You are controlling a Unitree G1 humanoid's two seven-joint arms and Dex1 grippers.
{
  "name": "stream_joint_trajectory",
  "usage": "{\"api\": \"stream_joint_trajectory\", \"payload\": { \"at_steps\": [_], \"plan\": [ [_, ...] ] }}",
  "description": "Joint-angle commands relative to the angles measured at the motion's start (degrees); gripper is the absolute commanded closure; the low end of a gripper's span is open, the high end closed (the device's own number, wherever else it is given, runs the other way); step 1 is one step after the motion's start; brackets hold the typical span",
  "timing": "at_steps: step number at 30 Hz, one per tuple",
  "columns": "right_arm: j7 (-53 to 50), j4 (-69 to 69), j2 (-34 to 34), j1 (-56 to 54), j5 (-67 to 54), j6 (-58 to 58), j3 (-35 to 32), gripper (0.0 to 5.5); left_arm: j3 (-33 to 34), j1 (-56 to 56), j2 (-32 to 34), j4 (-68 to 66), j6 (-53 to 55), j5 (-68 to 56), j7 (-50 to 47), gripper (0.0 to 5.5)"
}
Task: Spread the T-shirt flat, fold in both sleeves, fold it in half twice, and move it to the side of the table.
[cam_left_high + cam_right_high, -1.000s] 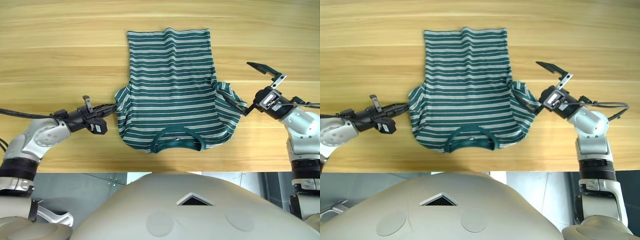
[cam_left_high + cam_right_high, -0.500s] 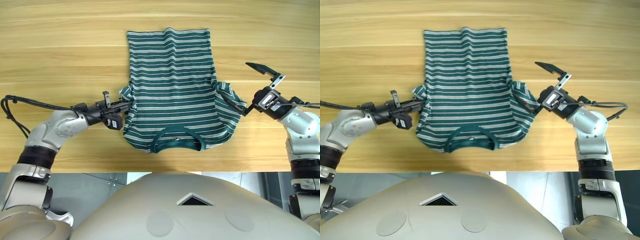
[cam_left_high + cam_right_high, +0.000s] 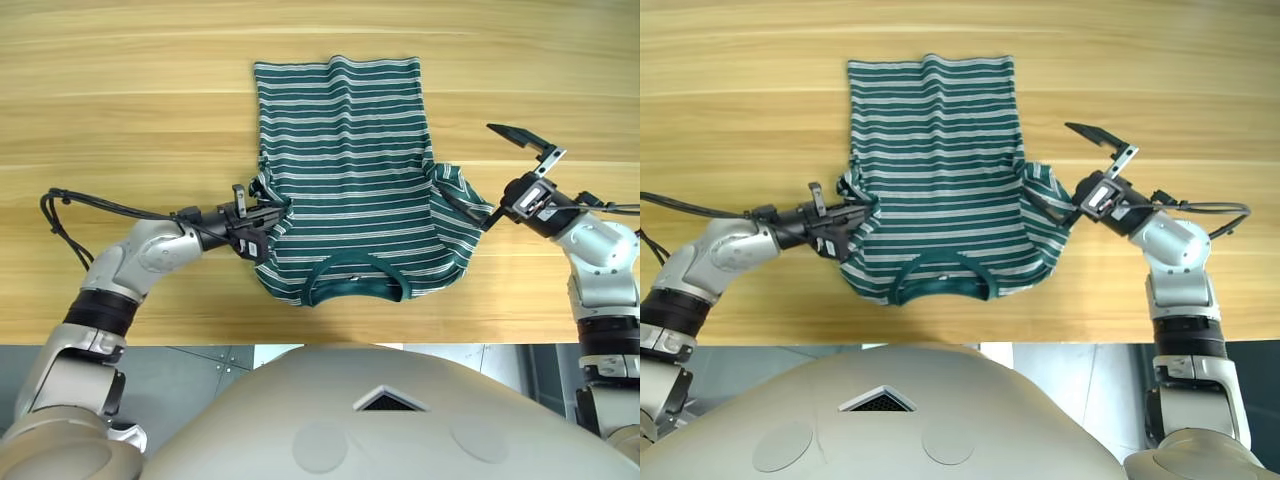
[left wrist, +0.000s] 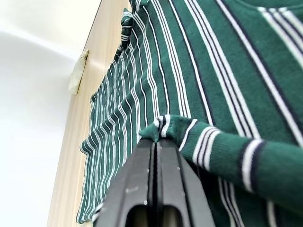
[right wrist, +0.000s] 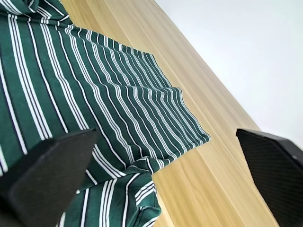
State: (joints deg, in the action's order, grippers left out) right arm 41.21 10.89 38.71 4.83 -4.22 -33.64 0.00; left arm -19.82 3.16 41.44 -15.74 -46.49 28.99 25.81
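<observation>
The green striped T-shirt point(image 3: 340, 130) lies on the wooden table point(image 3: 120, 110) with its collar point(image 3: 355, 290) toward me. My left gripper point(image 3: 270, 213) is shut on the cuff of the left sleeve point(image 4: 189, 135), holding it drawn in over the shirt's body. My right gripper point(image 3: 467, 160) stands open at the right sleeve point(image 3: 455, 190). Its lower finger lies along the sleeve's edge and its upper finger point(image 3: 520, 138) is raised over bare table. In the right wrist view the sleeve and striped body point(image 5: 94, 94) lie between the two dark fingers point(image 5: 47, 165).
Bare wood runs to the left, right and far side of the shirt. The table's near edge point(image 3: 180, 343) is just below the collar. A black cable point(image 3: 90, 205) trails from my left arm over the table.
My left gripper has moved right, toward the shirt's middle, dragging the left sleeve in over the body. The right gripper has hardly moved.
</observation>
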Motion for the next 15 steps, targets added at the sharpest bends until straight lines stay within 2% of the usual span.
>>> {"api": "stream_joint_trajectory", "payload": {
  "at_steps": [1,15],
  "plan": [
    [-0.3,-0.3,-0.1,-0.3,0.5,0.3,-0.1,0.10,-0.3,1.4,-0.9,0.3,3.4,0.0,1.1,5.48],
    [-0.2,-0.4,-0.7,-0.7,0.8,0.5,0.2,0.10,-2.8,-0.9,-3.2,4.2,7.8,-1.7,4.5,5.48]
  ]
}}
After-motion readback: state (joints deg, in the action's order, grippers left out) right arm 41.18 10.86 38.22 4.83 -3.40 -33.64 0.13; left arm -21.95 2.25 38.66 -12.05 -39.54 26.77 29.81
